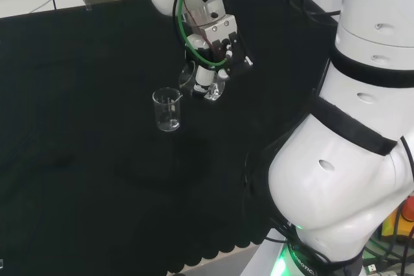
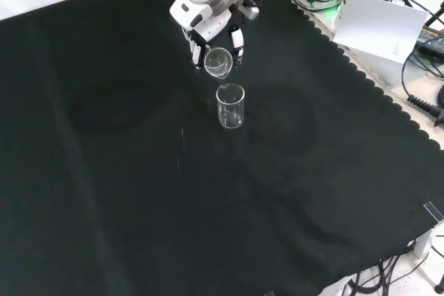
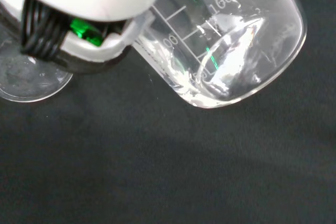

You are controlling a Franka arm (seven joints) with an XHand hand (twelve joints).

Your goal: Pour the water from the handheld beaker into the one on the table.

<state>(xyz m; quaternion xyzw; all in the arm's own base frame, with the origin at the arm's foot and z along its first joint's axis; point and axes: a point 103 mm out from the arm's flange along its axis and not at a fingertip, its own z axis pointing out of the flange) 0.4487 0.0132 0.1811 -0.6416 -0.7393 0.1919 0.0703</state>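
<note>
Hand [image 2: 211, 32] has fingers curled round the handheld beaker [image 2: 217, 62], tilted w/ mouth toward the table beaker [image 2: 230, 105], just above & behind it in front view. Table beaker stands upright on black cloth [image 2: 104, 171], approx mid-bench. Wrist view: water sits in the tilted beaker's base.

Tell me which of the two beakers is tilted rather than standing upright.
The beaker in the hand: this held beaker is tipped, its mouth turned toward the front camera. The other beaker stands upright on the black cloth, just in front of it.
</note>
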